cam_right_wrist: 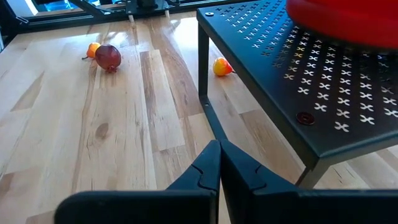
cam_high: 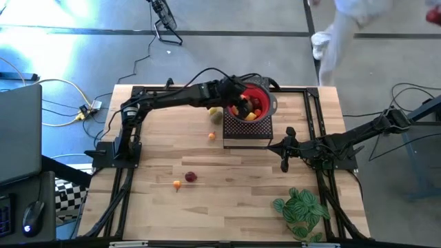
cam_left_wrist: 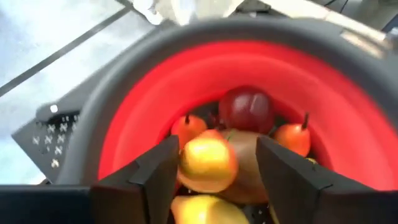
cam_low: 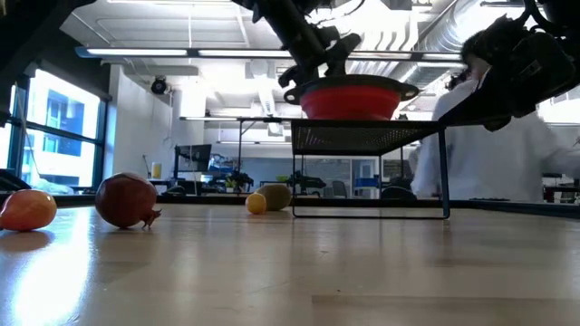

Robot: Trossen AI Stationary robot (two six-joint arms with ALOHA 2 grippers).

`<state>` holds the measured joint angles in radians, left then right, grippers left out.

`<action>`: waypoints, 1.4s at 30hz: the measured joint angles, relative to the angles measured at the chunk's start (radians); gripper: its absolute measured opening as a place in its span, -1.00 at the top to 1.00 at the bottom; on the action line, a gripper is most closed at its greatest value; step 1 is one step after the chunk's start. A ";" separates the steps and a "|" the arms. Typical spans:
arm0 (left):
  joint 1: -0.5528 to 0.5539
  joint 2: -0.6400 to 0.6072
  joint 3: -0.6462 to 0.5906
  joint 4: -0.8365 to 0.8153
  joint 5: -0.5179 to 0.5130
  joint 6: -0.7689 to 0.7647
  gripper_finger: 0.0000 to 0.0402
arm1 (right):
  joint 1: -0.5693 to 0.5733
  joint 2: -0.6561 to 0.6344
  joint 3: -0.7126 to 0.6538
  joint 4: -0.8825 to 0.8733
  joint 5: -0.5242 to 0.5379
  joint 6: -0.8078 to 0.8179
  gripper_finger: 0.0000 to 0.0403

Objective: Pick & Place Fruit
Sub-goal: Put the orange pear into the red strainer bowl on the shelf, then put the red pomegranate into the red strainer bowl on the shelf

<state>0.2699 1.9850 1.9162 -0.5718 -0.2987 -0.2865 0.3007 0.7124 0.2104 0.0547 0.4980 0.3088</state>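
My left gripper [cam_high: 236, 103] hangs over the left part of the red bowl [cam_high: 262, 93], fingers slanting down into it and open. Between them sits a yellow-orange fruit [cam_left_wrist: 207, 163], above a pile of fruit: a dark red one [cam_left_wrist: 247, 109], orange ones [cam_left_wrist: 292, 138] and a brownish one. On the table lie a dark red fruit [cam_high: 190, 177], a small orange one [cam_high: 177, 184], another orange one [cam_high: 212, 136] and a yellow-green pair [cam_high: 216, 112]. My right gripper [cam_right_wrist: 219, 165] waits shut over the table beside the stand. My left gripper stands around the yellow-orange fruit [cam_left_wrist: 189, 163], coming slanting down from the table's left. A gap shows between the fruit and one finger [cam_left_wrist: 280, 171]. The fruit lies close against the other finger [cam_left_wrist: 163, 174]; whether that finger touches it I cannot tell.
The bowl stands on a black perforated stand [cam_high: 244, 136] with thin legs [cam_low: 447, 172] at the table's far middle. A green leafy plant [cam_high: 301, 210] lies near the front right corner. Bare wood spreads across the table's middle and front left.
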 joint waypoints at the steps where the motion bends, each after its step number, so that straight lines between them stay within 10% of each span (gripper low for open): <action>1: 0.000 0.000 0.009 0.001 0.000 0.011 -0.09 | 0.000 0.000 0.000 0.000 0.000 0.000 0.99; 13: 0.005 0.000 0.225 -0.111 -0.007 0.126 -0.19 | 0.000 0.000 0.000 0.000 0.000 0.000 0.99; 30: -0.069 -0.015 0.438 -0.839 0.002 0.144 -0.19 | 0.000 0.000 0.000 0.000 0.000 0.000 0.99; 42: -0.188 -0.013 0.438 -0.801 0.002 0.179 -0.19 | 0.000 0.000 0.000 0.001 0.000 0.009 0.99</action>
<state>0.0814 1.9720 2.3543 -1.3726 -0.2962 -0.1078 0.3004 0.7124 0.2108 0.0555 0.4984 0.3176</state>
